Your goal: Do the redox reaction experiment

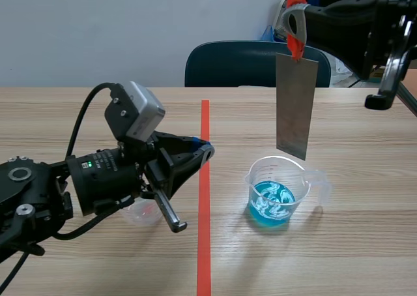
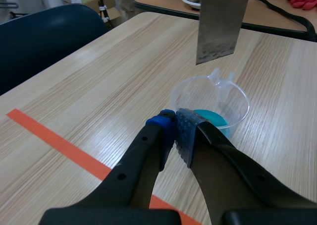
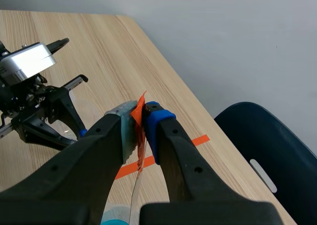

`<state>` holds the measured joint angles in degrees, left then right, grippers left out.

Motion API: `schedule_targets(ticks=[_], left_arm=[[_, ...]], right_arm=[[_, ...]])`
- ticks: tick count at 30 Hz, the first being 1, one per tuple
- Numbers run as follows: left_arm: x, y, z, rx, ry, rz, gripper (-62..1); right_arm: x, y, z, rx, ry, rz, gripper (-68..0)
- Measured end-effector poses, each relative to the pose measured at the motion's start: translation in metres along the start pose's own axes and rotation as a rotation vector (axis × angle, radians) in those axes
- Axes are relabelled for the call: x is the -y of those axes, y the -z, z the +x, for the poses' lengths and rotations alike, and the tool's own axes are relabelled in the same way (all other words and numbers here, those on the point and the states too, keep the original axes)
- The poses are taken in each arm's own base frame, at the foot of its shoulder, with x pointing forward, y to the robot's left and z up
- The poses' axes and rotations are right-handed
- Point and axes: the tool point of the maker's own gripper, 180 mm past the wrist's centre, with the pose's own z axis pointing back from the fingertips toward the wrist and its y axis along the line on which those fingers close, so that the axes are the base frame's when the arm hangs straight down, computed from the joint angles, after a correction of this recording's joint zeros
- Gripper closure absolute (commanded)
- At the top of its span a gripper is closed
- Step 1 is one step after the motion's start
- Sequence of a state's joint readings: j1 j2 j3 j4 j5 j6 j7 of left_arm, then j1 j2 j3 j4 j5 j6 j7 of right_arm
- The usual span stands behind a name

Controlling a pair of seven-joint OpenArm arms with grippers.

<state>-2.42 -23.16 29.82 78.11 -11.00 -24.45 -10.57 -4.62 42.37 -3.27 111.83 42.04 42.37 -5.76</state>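
Observation:
A grey metal sheet [image 1: 296,104] hangs upright from an orange-red tie [image 1: 295,45], its lower edge just above a clear plastic beaker [image 1: 276,192] holding blue liquid [image 1: 272,201]. My right gripper [image 1: 294,23], raised at the upper right, is shut on the tie [image 3: 139,117]. In the left wrist view the sheet [image 2: 222,20] hangs over the beaker [image 2: 212,102] ahead of my fingers. My left gripper [image 1: 204,150] is moving low over the table, left of the beaker, shut with nothing in it [image 2: 175,128].
An orange-red tape line [image 1: 204,198] runs down the table between the arms. A small clear cup [image 1: 140,211] sits under the left arm. A dark blue chair [image 1: 257,64] stands behind the table's far edge.

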Motion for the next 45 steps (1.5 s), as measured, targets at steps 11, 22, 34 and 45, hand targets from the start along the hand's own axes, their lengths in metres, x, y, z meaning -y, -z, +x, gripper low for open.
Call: schedule_targets(ticks=[11, 22, 34, 45], left_arm=[[0.023, 0.025, 0.007, 0.014, -0.007, -0.033, -3.2], [0.038, 0.033, 0.002, -0.006, -0.019, -0.040, -3.2], [0.035, 0.037, 0.001, -0.018, -0.042, -0.005, -3.2], [0.039, 0.045, 0.008, -0.004, -0.053, -0.010, -3.2]], right_arm=[[0.000, 0.000, 0.000, 0.000, 0.000, 0.000, -0.5], [0.000, 0.000, 0.000, 0.000, 0.000, 0.000, -0.5], [0.000, 0.000, 0.000, 0.000, 0.000, 0.000, -0.5], [0.000, 0.000, 0.000, 0.000, 0.000, 0.000, -0.4]])
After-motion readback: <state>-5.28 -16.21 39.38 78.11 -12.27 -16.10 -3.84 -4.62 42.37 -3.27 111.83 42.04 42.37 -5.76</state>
